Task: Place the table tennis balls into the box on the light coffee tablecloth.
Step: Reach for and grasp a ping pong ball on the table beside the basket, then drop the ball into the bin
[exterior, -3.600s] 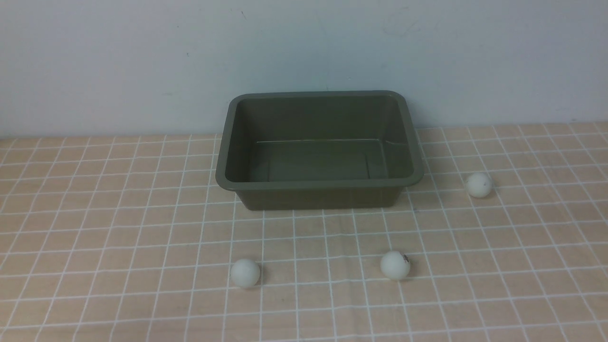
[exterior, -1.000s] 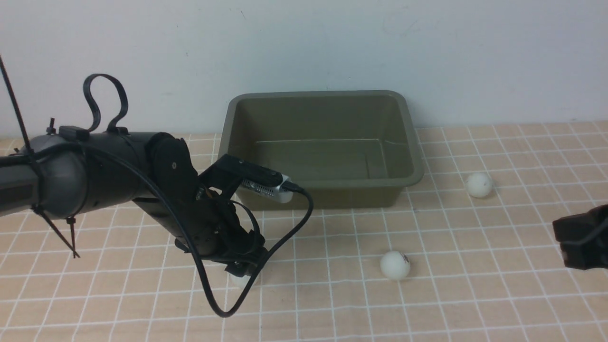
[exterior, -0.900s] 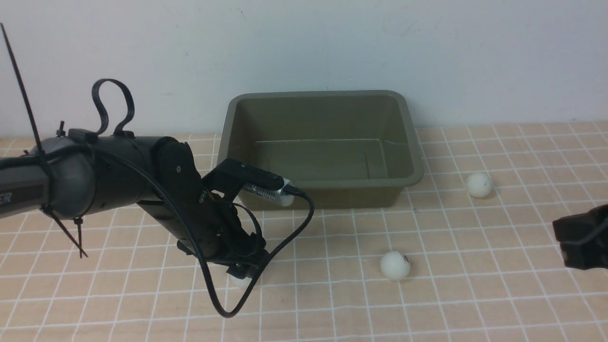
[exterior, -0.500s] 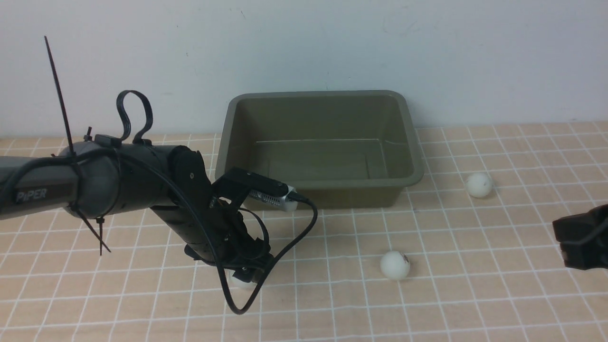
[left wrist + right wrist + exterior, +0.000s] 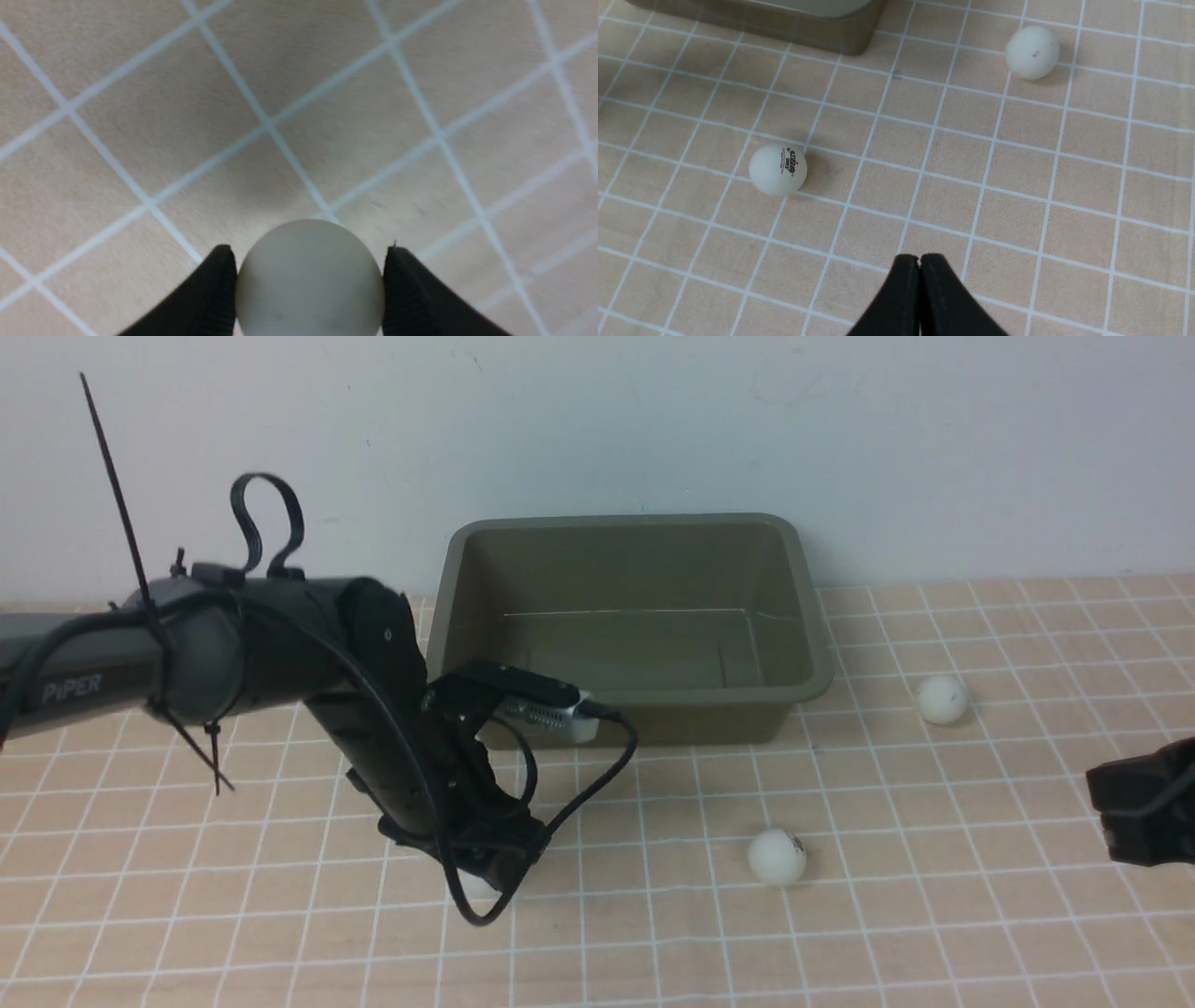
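The box (image 5: 709,695), upper centre of the front view, is empty. At lower left the left claw (image 5: 492,875) pinches the first ball (image 5: 309,280), low on the tablecloth (image 5: 934,915). The middle ball (image 5: 776,856) and right ball (image 5: 940,699) wait. The right claw (image 5: 919,262) is closed and empty.
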`<state>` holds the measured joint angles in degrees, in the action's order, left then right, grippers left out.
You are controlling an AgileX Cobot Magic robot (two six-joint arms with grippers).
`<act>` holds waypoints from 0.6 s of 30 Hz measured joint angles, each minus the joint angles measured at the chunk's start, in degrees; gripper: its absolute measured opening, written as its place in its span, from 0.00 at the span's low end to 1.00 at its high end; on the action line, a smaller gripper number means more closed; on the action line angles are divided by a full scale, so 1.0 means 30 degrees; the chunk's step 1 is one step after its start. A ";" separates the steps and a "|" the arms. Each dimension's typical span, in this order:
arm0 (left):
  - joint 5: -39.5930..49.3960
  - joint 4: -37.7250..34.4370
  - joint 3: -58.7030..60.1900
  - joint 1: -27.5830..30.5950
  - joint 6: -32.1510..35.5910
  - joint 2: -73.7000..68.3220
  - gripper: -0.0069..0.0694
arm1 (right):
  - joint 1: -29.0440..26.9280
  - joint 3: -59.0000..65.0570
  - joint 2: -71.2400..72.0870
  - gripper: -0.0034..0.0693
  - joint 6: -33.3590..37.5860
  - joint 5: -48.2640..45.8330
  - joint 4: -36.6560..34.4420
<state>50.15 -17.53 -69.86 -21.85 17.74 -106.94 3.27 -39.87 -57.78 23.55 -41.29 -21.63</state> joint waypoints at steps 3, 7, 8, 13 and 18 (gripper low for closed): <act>0.3561 0.0019 -0.2852 0.0000 0.0000 -0.0021 0.51 | 0.0000 0.0000 0.0000 0.03 0.0000 0.0000 0.0000; 0.5105 0.0061 -0.6695 -0.0015 0.0000 -0.0021 0.51 | 0.0000 0.0000 0.0000 0.03 0.0000 -0.0009 0.0000; 0.4695 0.0104 -0.7607 -0.0015 0.0000 -0.0021 0.51 | 0.0000 0.0000 0.0000 0.03 0.0000 -0.0031 0.0000; 0.1542 0.0154 -1.0443 -0.0015 0.0027 -0.0680 0.51 | 0.0000 0.0000 0.0000 0.03 0.0000 -0.0123 0.0000; -0.1471 0.0154 -1.1003 -0.0015 0.0157 -0.2938 0.51 | 0.0000 0.0000 0.0000 0.03 0.0000 -0.0123 0.0000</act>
<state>45.74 -17.07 -102.87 -21.89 18.21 -115.76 3.27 -39.87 -57.78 23.55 -41.66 -21.63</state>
